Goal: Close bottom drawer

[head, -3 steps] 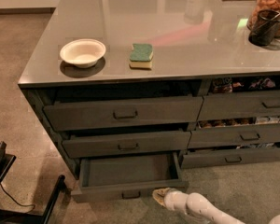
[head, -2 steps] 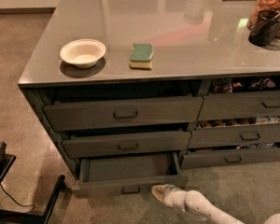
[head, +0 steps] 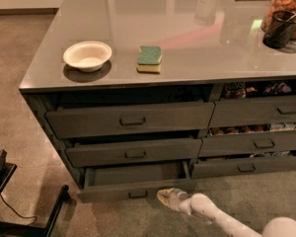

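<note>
The bottom drawer [head: 137, 187] is the lowest wide dark grey drawer of the left stack. It stands pulled out a little, its inside showing, with a small rectangular pull [head: 137, 194] at the centre of its slim front. My gripper [head: 166, 197] is low, at the front of this drawer just right of the pull, touching or nearly touching the front. The white arm [head: 222, 217] runs from it to the lower right.
Two taller wide drawers [head: 130, 120] above stand slightly open. Narrower drawers [head: 259, 143] are on the right. On the grey counter [head: 187, 28] are a white bowl [head: 87, 56], a green sponge [head: 149, 59] and jars [head: 283, 16]. A black stand [head: 19, 206] is at lower left.
The bottom drawer has slid inward a little, showing less of its inside. My gripper has moved with it toward the cabinet.
</note>
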{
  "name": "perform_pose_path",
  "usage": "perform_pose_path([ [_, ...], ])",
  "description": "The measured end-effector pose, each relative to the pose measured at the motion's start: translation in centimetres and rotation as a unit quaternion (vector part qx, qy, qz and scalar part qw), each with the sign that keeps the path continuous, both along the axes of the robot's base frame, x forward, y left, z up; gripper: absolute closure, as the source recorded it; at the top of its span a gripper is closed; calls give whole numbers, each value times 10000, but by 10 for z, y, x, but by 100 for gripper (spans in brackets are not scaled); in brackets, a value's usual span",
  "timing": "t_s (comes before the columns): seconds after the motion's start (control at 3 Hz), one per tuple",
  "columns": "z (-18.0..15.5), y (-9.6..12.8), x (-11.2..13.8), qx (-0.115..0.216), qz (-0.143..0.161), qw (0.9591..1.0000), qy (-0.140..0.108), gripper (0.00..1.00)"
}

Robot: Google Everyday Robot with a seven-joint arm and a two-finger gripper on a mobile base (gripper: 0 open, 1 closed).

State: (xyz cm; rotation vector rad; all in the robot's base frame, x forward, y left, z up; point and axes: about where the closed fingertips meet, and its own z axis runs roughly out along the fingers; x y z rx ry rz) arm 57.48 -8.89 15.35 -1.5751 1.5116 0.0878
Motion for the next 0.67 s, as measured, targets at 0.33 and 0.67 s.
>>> perform_pose_path([
  [0.33,-1,9,21,-13,73,10000,-52,100],
  [0.67,0,17,41,-83,143,9998,-99,100],
])
